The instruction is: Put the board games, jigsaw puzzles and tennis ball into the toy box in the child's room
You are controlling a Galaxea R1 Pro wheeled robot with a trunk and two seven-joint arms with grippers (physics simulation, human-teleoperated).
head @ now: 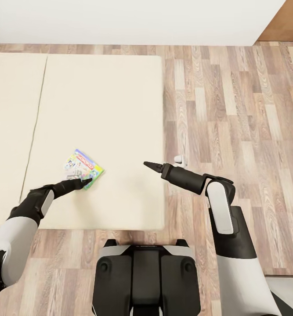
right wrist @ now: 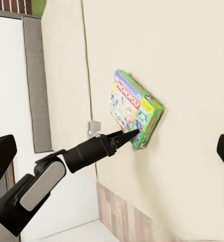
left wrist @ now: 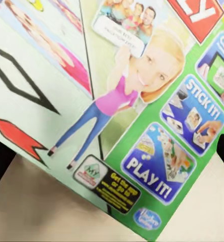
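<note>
The black left gripper (head: 85, 181) touches the near edge of the flat green-and-white Monopoly game box (head: 83, 168) on the beige mattress (head: 111, 109); whether its fingers are closed I cannot tell. Pushing forward could slide the box away. The black right gripper (head: 148, 165) hovers parted, empty.

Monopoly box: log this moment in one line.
Monopoly box flat on bed | left tool at its near edge, grip unclear | right tool idle
</note>
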